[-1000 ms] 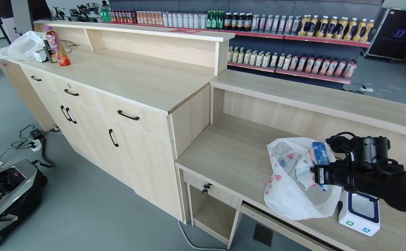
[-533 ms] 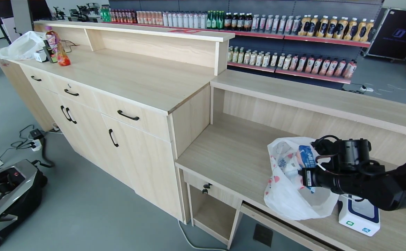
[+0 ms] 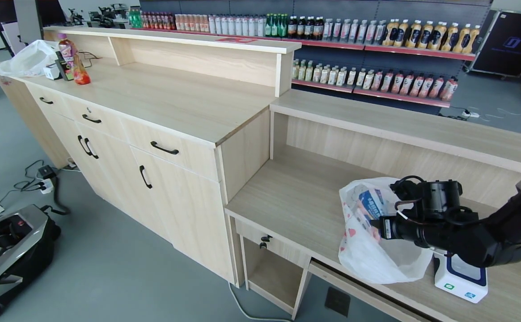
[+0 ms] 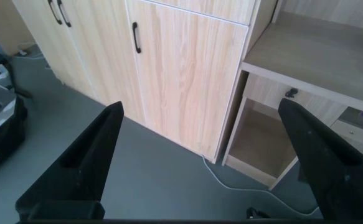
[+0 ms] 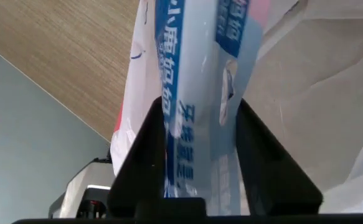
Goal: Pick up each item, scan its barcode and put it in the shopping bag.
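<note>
One packet (image 3: 372, 202) was being let go by the right gripper (image 5: 197, 118), inside the mouth of the shopping bag (image 3: 367, 257). The scanner (image 3: 460, 279) stood just beside the bag. Judged remaining: full release of the packet. The left gripper (image 4: 201, 109) was spread wide and empty, well apart from the bag.

Pale wooden counter (image 3: 175, 96) — drinks shelves (image 3: 332, 45) behind, bottle (image 3: 72, 60) at far end.

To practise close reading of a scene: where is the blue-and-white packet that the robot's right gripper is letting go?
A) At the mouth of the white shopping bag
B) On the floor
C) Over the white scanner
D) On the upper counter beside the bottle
A: the right gripper, opening around the blue-and-white packet, lets it go at the open mouth of the white shopping bag, beside the scanner.
</note>
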Robot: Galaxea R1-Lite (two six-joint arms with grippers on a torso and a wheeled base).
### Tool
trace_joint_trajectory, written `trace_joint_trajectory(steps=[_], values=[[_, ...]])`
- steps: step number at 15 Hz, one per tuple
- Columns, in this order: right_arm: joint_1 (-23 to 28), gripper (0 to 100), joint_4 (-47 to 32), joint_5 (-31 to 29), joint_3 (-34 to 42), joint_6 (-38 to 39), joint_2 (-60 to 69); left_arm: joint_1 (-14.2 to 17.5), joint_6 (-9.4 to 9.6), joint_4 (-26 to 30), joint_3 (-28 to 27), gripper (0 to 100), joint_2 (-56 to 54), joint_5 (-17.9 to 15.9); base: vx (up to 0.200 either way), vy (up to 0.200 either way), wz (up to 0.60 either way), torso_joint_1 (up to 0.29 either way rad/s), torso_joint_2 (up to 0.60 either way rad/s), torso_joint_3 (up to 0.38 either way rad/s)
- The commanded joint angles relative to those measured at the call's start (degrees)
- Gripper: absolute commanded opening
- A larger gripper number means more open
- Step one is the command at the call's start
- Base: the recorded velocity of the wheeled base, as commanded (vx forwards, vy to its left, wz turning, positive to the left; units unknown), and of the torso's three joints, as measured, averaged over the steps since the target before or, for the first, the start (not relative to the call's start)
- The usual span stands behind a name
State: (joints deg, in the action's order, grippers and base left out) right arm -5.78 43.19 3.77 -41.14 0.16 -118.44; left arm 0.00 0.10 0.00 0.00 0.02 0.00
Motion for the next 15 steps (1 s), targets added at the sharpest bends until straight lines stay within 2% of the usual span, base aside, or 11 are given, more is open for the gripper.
trace_joint_trajectory(steps=[1,6,8,10,11,12,15], values=[[0.1,100,0.8,-0.1,0.3,0.3,-0.7,0.0,-0.01,0.0,0.0,100,0.0,0.0,0.000,0.000,0.00,0.000,0.00,0.000],[0.9,100,1.4,-0.1,-3.2,-0.7,6.0,0.0,-0.01,0.0,0.0,100,0.0,0.0,0.000,0.000,0.00,0.000,0.00,0.000],[3.8,100,0.9,-0.4,-1.1,-7.0,15.4,0.0,-0.01,0.0,0.0,100,0.0,0.0,0.000,0.000,0.00,0.000,0.00,0.000],[9.1,100,1.1,-0.3,4.9,-14.3,24.8,0.0,-0.01,0.0,0.0,100,0.0,0.0,0.000,0.000,0.00,0.000,0.00,0.000],[14.4,100,0.8,-0.3,8.2,-19.1,29.1,0.0,-0.01,0.0,0.0,100,0.0,0.0,0.000,0.000,0.00,0.000,0.00,0.000],[21.9,100,-2.0,-0.2,9.8,-23.5,33.1,0.0,-0.01,0.0,0.0,100,0.0,0.0,0.000,0.000,0.00,0.000,0.00,0.000],[42.8,100,-14.9,0.8,9.7,-29.6,40.8,0.0,-0.01,0.0,0.0,100,0.0,0.0,0.000,0.000,-0.60,-0.001,0.00,0.004]])
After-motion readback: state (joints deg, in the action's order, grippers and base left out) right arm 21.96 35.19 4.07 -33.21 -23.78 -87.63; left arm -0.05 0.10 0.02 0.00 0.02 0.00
